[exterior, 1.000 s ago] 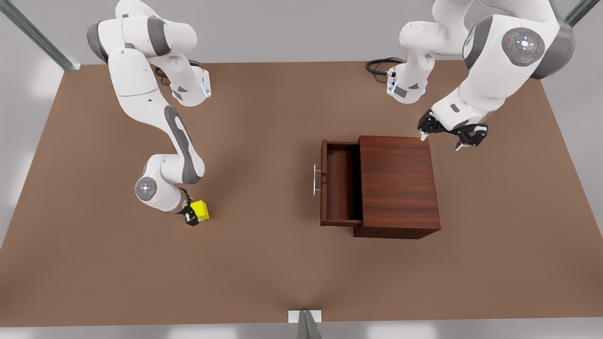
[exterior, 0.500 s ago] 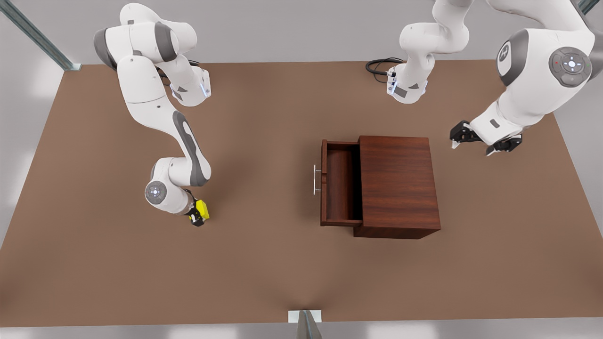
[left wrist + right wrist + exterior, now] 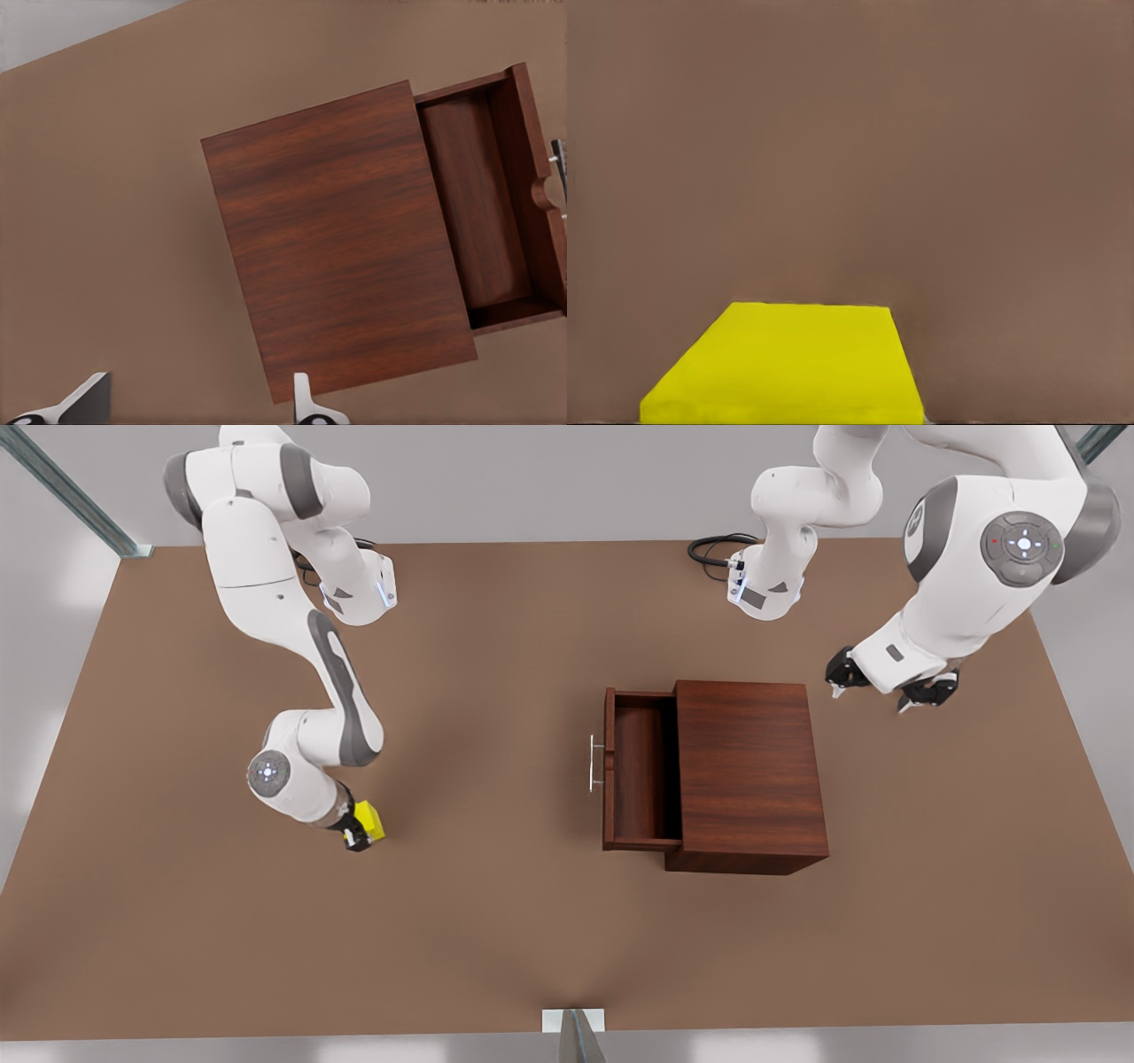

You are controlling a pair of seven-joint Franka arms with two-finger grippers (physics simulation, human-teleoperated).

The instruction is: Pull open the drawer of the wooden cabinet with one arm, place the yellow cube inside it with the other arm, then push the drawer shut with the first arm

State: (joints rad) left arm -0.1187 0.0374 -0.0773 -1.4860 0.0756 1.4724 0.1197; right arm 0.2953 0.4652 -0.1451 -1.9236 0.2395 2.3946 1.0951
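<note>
The wooden cabinet [image 3: 749, 771] stands right of the table's middle, and its drawer [image 3: 638, 771] is pulled out toward the front view's left, empty, with the silver handle [image 3: 592, 763] on its front. My right gripper [image 3: 359, 833] is low at the front view's left, shut on the yellow cube [image 3: 370, 819] at table height. The right wrist view has the cube [image 3: 788, 363] close under the camera. My left gripper [image 3: 881, 685] hangs open behind the cabinet's far right corner, holding nothing. From its wrist I see the cabinet [image 3: 337, 239] and the open drawer [image 3: 474, 204].
The brown table [image 3: 496, 921] has wide free room between the cube and the drawer. Both arm bases [image 3: 359, 593] stand at the far edge, with a black cable [image 3: 713, 549] by the one on the front view's right.
The right gripper and cube shifted slightly toward the front view's left. The left arm swung out to the right, then came back a little toward the cabinet.
</note>
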